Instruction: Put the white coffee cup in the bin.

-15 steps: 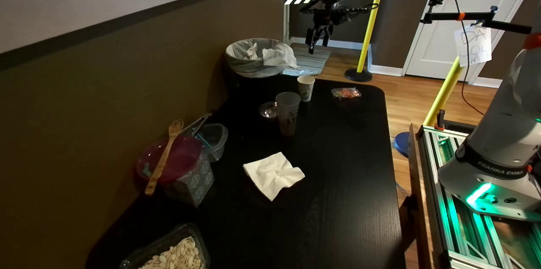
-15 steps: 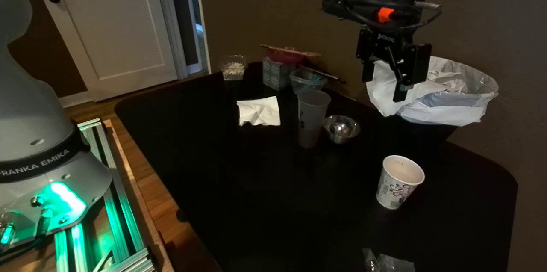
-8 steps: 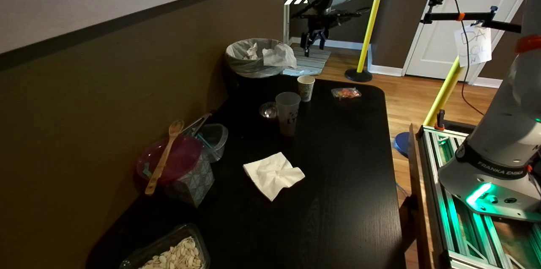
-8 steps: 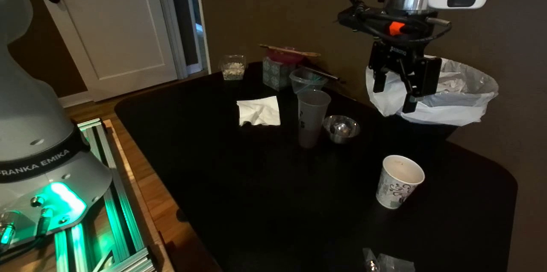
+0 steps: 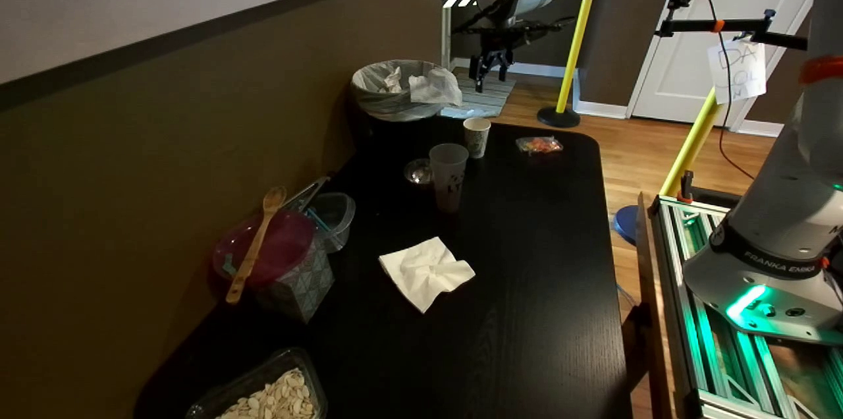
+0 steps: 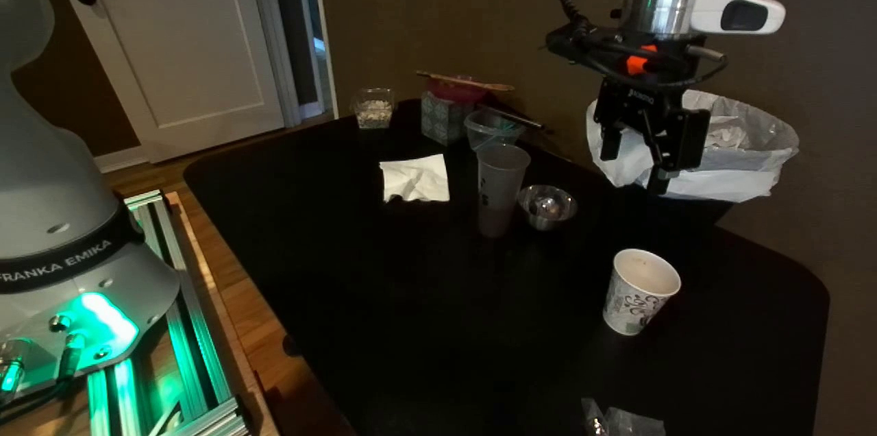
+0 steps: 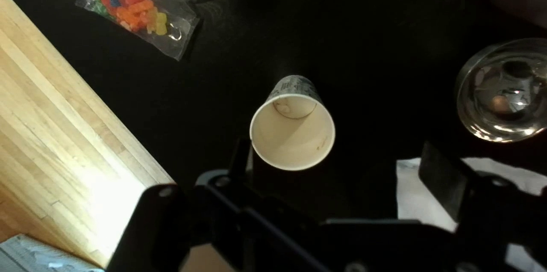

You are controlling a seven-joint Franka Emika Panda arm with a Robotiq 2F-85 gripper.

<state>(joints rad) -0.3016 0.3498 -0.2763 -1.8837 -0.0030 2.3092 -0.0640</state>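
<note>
In an exterior view, one packet (image 6: 634,422) is seen at bottom, one white coffee cup (image 6: 637,295) lower right, one tumbler (image 6: 501,189) and one metal bowl (image 6: 548,216) near centre, one bin (image 6: 743,182) at right. The white coffee cup is positioned below and apart from the hand (image 6: 634,171), whose jaws are spread.

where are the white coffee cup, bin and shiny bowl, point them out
White coffee cup (image 7: 292,139): in the wrist view, on its inner wall.
Bin (image 6: 733,181): in an exterior view, on the front of its lined rim.
Shiny bowl (image 6: 546,221): in an exterior view, on its outer wall.
</note>
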